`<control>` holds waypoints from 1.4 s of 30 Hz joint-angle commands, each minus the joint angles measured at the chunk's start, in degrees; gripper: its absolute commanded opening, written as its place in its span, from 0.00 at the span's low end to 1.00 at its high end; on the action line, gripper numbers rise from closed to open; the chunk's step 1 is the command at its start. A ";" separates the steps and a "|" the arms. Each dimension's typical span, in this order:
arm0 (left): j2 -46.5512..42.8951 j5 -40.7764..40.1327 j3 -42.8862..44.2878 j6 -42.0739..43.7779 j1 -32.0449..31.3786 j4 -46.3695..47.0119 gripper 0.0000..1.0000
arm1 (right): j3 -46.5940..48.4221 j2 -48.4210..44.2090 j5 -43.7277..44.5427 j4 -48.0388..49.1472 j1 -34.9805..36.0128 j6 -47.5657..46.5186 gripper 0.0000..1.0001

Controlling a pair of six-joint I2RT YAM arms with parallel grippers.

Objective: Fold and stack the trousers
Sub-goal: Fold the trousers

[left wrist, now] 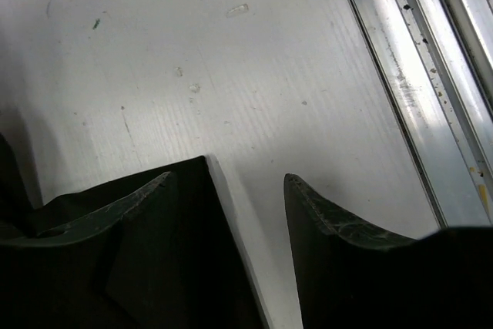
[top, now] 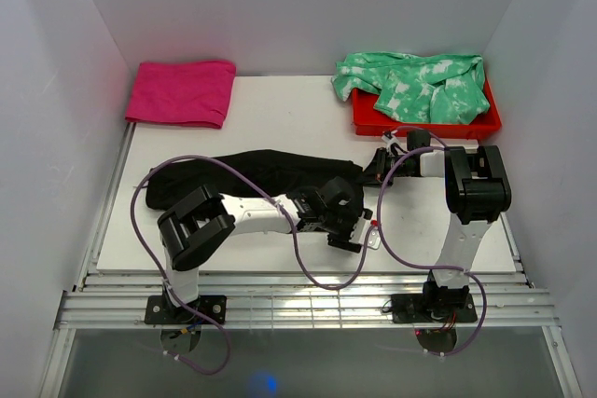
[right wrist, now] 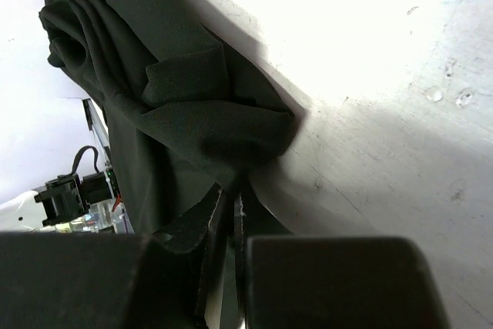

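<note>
The black trousers (top: 261, 172) lie bunched in a long strip across the middle of the white table (top: 280, 109). My right gripper (top: 378, 167) is at their right end. In the right wrist view it (right wrist: 237, 190) is shut on a pinched fold of the black trousers (right wrist: 177, 98), low over the table. My left gripper (top: 359, 235) reaches across in front of the trousers' right end. In the left wrist view it (left wrist: 227, 179) is open and empty over a corner of the trousers. The left arm hides part of the trousers' near edge.
A folded magenta-pink cloth (top: 182, 92) lies at the back left. A red tray (top: 424, 123) at the back right holds a green-and-white tie-dye garment (top: 415, 86). White walls close three sides. An aluminium rail (left wrist: 416, 75) runs along the near edge.
</note>
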 commanded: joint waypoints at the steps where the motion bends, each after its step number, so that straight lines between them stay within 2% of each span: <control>1: -3.62 -3.00 1.21 1.14 -0.03 0.00 0.68 | -0.57 -2.25 0.20 1.72 0.32 0.10 0.08; 6: 0.14 -6.17 0.06 2.99 0.85 2.64 0.67 | -1.19 -2.34 0.12 1.98 0.41 0.19 0.08; 8: 1.91 -6.70 0.77 2.64 1.46 1.59 0.63 | -1.10 -2.34 0.12 1.90 0.32 0.01 0.08; 12: 2.80 -3.99 1.30 -0.34 1.90 -2.70 0.54 | 0.04 -2.07 0.99 0.40 0.05 -1.22 0.08; 14: 0.69 0.23 1.30 -4.37 1.38 -4.38 0.48 | 1.00 -2.07 1.17 -0.30 -0.30 -1.92 0.08; 17: -1.85 2.43 1.39 -7.20 -1.25 -8.07 0.48 | 3.28 -1.81 1.96 -2.84 -0.30 -4.29 0.08; 20: -5.80 4.11 2.52 -16.32 -1.18 -8.08 0.57 | 4.96 -1.72 2.66 -5.92 -0.30 -7.28 0.08; 21: -6.77 3.67 3.05 -22.09 -0.65 -7.30 0.60 | 5.14 -1.89 2.93 -6.80 -0.38 -7.89 0.08; 25: -11.70 4.37 3.76 -36.01 6.02 -3.69 0.61 | 6.10 -2.16 2.14 -9.17 -0.30 -10.71 0.08; 26: -12.31 4.81 3.67 -38.30 9.34 -3.51 0.61 | 6.37 -2.33 2.05 -9.61 -0.38 -10.89 0.20; 28: -13.28 6.30 2.80 -43.13 12.44 -3.51 0.60 | 6.81 -3.21 1.70 -9.97 -0.56 -10.89 0.32; 32: -13.64 6.75 -0.98 -45.61 20.77 -2.37 0.60 | 7.69 -5.32 2.31 -11.98 -1.70 -10.71 0.63; 36: -11.80 5.52 -4.06 -49.73 27.47 0.78 0.60 | 5.68 -7.25 1.70 -15.68 -2.58 -11.85 0.77; 42: -8.02 9.99 -7.66 -59.40 37.49 4.40 0.60 | -1.36 -6.04 -1.64 -17.00 -2.41 -12.20 0.81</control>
